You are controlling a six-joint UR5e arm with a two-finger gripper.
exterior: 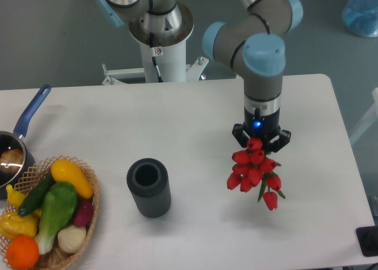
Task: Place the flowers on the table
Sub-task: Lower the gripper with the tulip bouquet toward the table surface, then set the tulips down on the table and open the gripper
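The flowers [253, 171], a bunch of red tulips with a few green leaves showing, hang from my gripper [258, 145] above the right half of the white table [195, 110]. The gripper points down at a slight tilt and is shut on the bunch. The blossoms face the camera and hide the stems and most of the fingertips. A faint shadow lies on the tabletop under the bunch, so it looks held a little above the surface.
A dark grey ribbed cylinder [148, 187], open at the top, stands left of the flowers. A wicker basket [88, 214] of toy vegetables and fruit sits at the front left. A pot with a blue handle [31, 111] is at the left edge. A black object [369, 241] is at the front right corner.
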